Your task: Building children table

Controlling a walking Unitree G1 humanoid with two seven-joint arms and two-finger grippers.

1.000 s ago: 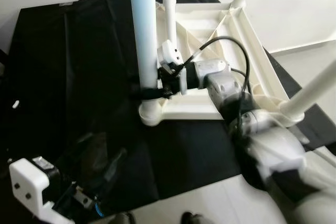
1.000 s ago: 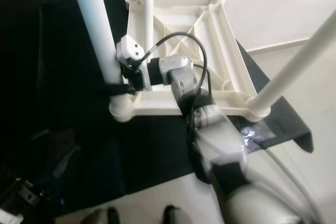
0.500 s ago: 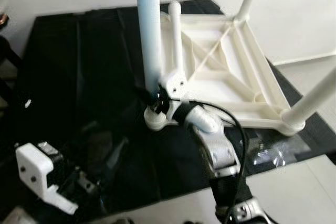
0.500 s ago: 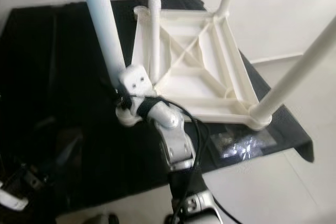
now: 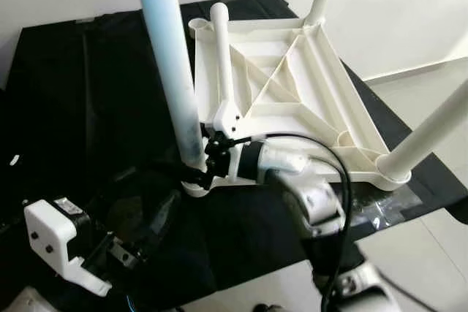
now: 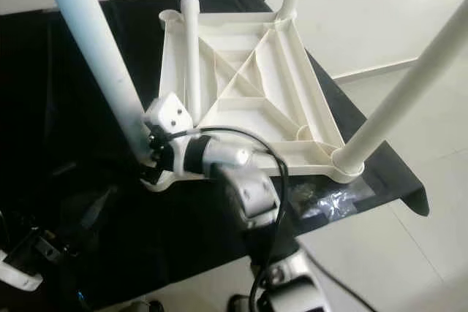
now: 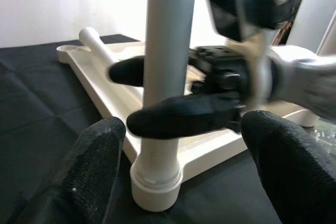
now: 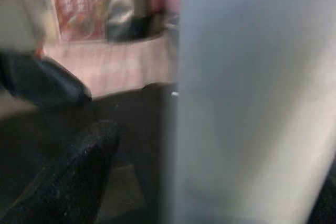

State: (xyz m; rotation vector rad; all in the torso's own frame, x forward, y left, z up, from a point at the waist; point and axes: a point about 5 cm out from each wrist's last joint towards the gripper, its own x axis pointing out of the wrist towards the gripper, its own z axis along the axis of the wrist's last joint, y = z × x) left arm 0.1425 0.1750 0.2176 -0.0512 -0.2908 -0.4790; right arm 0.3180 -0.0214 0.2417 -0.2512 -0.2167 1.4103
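The white children's table [image 5: 357, 118] lies upside down on a black cloth. Its near-left leg [image 5: 170, 71] stands upright in the corner socket [image 7: 156, 192]. My right gripper [image 5: 200, 167] is open around this leg just above the socket, one black finger in front of it and one behind. A loose leg [image 5: 223, 63] lies along the table's left rail, reaching the far-left corner. Two more legs stand at the right corners. My left gripper [image 7: 189, 182] is open, low at the near left, its fingers [image 7: 97, 169] spread wide and pointing at the gripped leg's base.
A clear plastic bag of small hardware [image 6: 323, 201] lies on the cloth by the near-right leg [image 6: 395, 96]. The black cloth [image 5: 88, 107] covers the work table's top to the left. Pale bare floor [image 6: 409, 253] runs along the right and the near side.
The camera has shifted. My right forearm has swung round to the near side while its gripper stays around the leg and sits lower, close to the socket. The left gripper stays low at the near left.
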